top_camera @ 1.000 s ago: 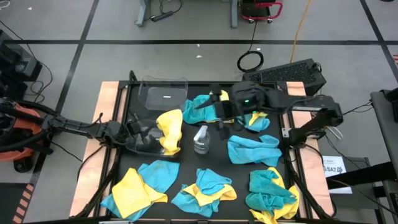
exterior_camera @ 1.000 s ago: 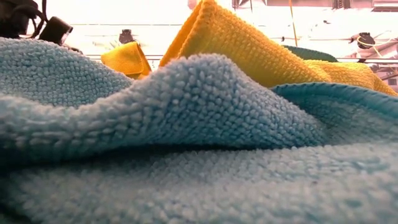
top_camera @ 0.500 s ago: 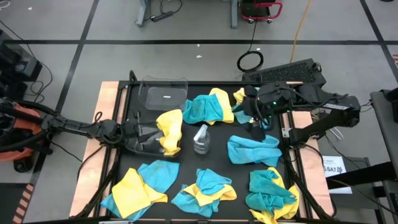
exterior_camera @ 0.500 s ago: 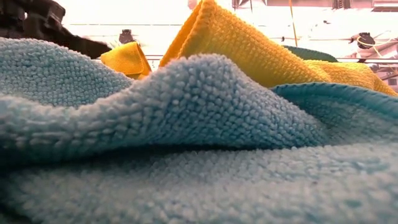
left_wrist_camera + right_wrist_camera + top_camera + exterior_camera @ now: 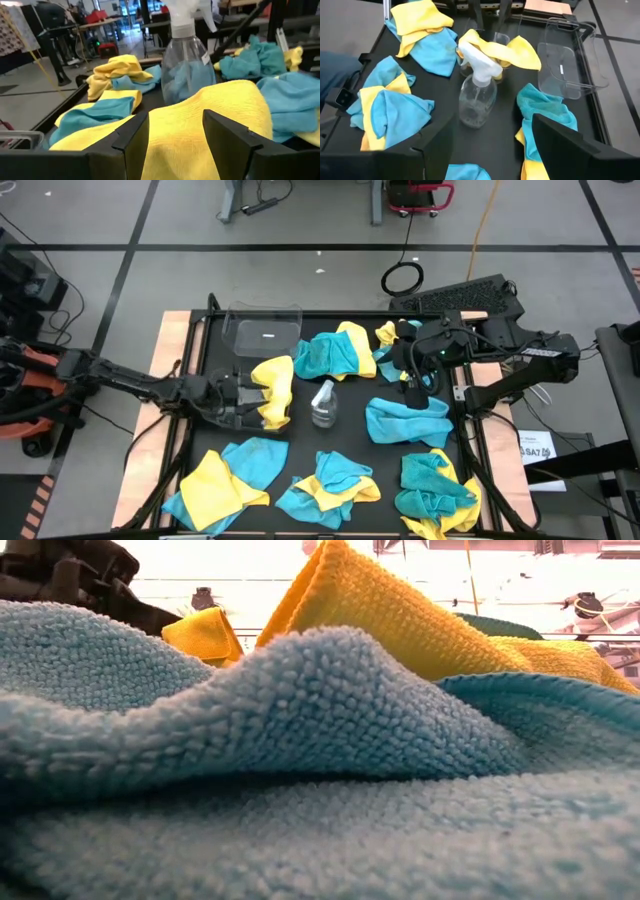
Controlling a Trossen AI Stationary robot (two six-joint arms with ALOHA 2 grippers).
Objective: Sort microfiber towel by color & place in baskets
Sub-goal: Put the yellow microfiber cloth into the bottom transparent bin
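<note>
— Seen from above, where is the left pincer [image 5: 243,392]?
— At a yellow towel [image 5: 273,390] draped over the near basket [image 5: 222,412]; the second basket [image 5: 262,335] lies beyond.
— Low view?
— Blue towel [image 5: 300,740] fills it.
— Left wrist?
— Its fingers [image 5: 131,135] are spread, the yellow towel between them, the spray bottle [image 5: 186,60] ahead.
— Right wrist?
— The right pincer [image 5: 490,145] is released, empty, the bottle ahead.
</note>
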